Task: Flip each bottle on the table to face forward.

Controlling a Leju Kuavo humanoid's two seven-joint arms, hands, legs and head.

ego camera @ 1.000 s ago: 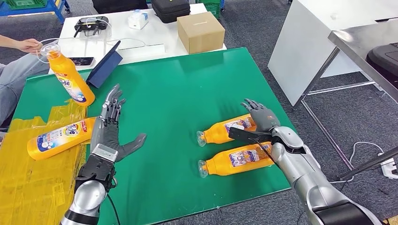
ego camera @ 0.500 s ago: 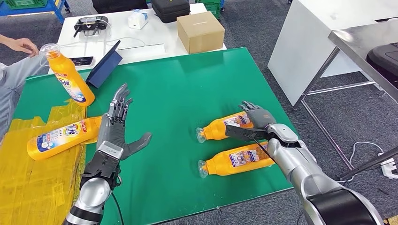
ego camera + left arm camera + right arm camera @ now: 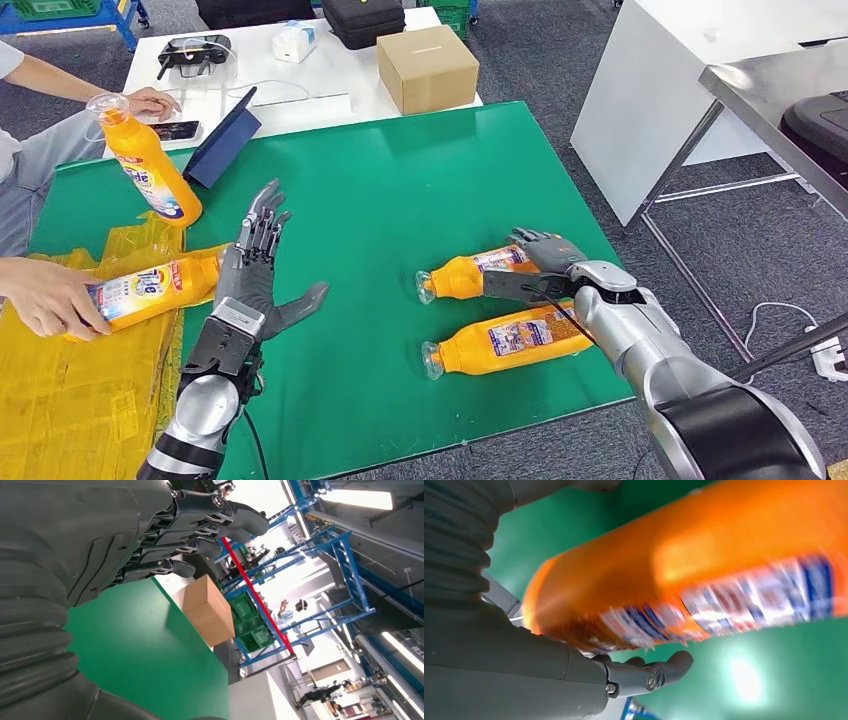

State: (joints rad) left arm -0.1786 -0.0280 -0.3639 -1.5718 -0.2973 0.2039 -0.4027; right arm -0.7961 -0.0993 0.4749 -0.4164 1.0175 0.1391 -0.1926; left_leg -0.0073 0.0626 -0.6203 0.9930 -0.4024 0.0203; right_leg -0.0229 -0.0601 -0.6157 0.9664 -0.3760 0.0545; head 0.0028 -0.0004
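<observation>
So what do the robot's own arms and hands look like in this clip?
Both arms are silver metal tubes with black joint sections. The left hand has a grey palm cover, a thick grey thumb and darker segmented fingers with visible screws; a thin black cable runs beside its forearm. The right hand matches, with a black cable looped at its wrist and a ribbed grey cover.

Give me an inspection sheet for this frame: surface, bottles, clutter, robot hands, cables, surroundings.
Surface: green table; yellow plastic sheet on its left end.
Job's things: two orange bottles lie at right, far bottle and near bottle; a third bottle lies on the yellow sheet under a person's hand; a fourth bottle stands tilted at far left.
Clutter: blue tablet.
Robot hands: left robot hand raised, fingers apart, holding nothing; right robot hand on the far bottle, grip unclear.
Cables: white cable on the floor at right.
Surroundings: white table with cardboard box; metal table at right.
</observation>
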